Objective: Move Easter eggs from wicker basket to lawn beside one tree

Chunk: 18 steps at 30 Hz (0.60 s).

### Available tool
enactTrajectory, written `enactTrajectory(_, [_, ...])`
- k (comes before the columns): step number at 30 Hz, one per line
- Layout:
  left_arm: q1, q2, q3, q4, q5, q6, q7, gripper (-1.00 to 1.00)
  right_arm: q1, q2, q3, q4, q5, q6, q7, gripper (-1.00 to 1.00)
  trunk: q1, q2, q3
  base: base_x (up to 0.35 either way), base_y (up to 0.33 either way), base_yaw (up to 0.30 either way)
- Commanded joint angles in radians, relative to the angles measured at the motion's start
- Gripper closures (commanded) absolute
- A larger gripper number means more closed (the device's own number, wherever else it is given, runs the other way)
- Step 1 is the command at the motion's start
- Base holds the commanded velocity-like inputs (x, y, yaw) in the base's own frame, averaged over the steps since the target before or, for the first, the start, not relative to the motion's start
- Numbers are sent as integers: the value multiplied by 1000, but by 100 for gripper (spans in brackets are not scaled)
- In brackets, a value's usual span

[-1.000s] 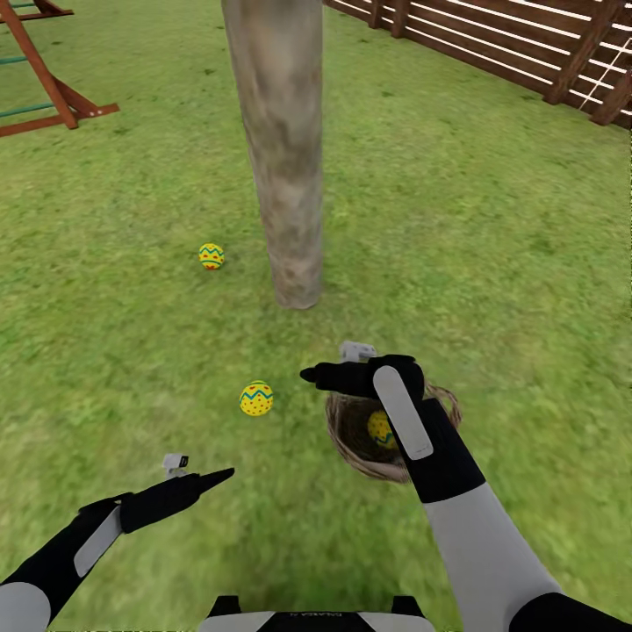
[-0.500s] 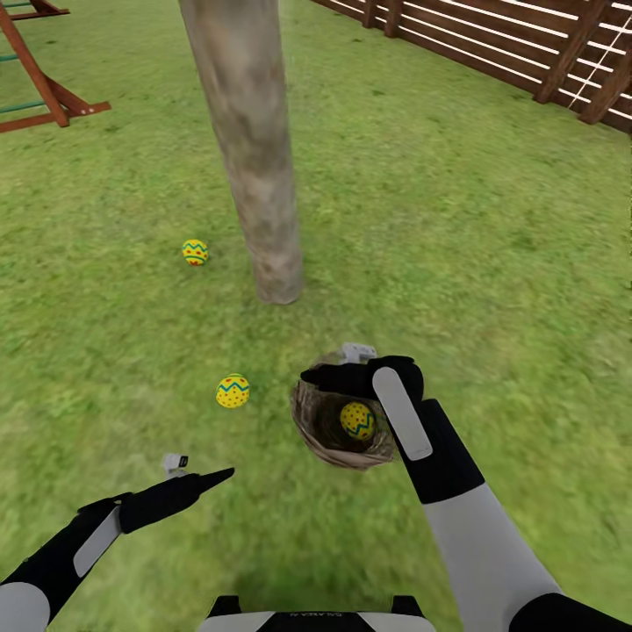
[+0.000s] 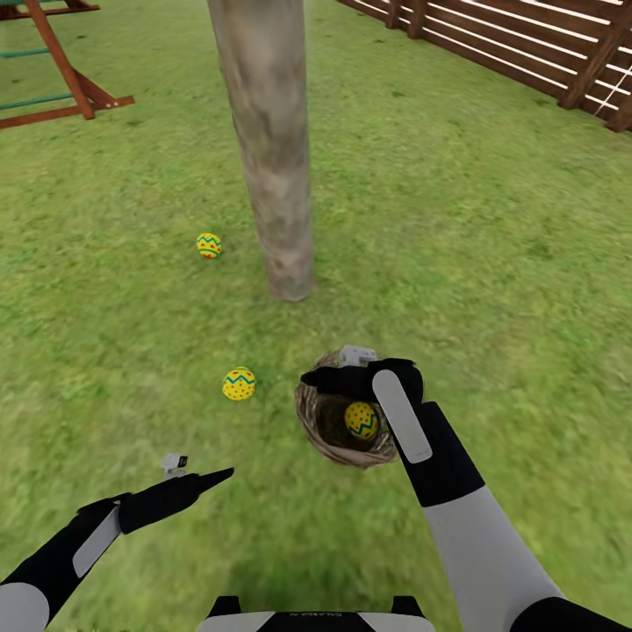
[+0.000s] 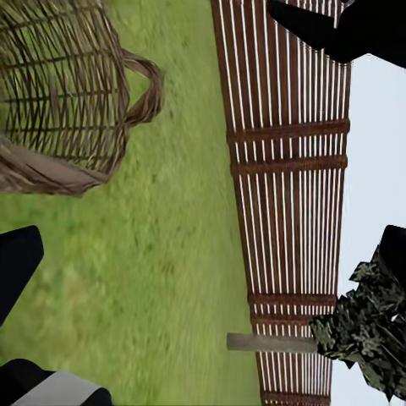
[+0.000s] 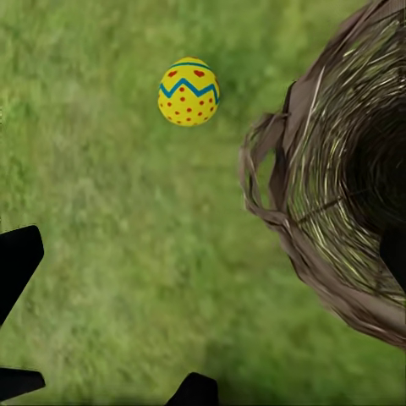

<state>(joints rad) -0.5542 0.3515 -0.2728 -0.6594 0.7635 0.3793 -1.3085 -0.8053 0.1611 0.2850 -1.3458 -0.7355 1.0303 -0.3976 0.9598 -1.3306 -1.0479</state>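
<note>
The wicker basket (image 3: 309, 412) sits on the lawn (image 3: 491, 290) a short way in front of the tree (image 3: 274, 167), with one Easter egg (image 3: 361, 420) inside it. Two more eggs lie on the grass left of the trunk, one near its base (image 3: 209, 245) and one beside the basket (image 3: 239, 384). My right gripper (image 3: 318, 379) hovers open over the basket's far rim. Its wrist view shows the basket (image 5: 338, 211), an egg on the grass (image 5: 189, 90) and the open gripper (image 5: 205, 249). My left gripper (image 3: 215, 477) is open above bare grass, nearer to me than the basket (image 4: 59, 93).
A brown slatted wooden fence (image 3: 518, 53) runs along the back right and also appears in the left wrist view (image 4: 288, 169). A red wooden play frame (image 3: 61, 79) stands at the back left. Open grass surrounds the tree and basket.
The head view has shifted, so the camera moved. The basket now lies left of my right forearm instead of under it, nearer the closest egg, with its egg in full sight. Both arms keep their pose.
</note>
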Motion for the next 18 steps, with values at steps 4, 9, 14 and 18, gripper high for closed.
enactTrajectory(4, [-1,1,-6,1,9,-10,0,-100,0,0,0,-1,-10,2,-11,-100,0,0,-1,-141,-91,222])
enactTrajectory(9, [-1,0,-6,1,9,-19,0,-100,0,0,0,-1,-9,2,-12,-100,0,0,-1,-239,-182,93])
enactTrajectory(14, [-1,0,-6,1,9,-20,0,-100,1,0,0,-1,-8,3,-12,-100,0,0,-1,-236,-207,11])
enactTrajectory(18, [-1,0,-6,1,9,-20,0,-100,1,0,0,-1,-8,4,-12,-100,0,0,-1,-107,-270,1])
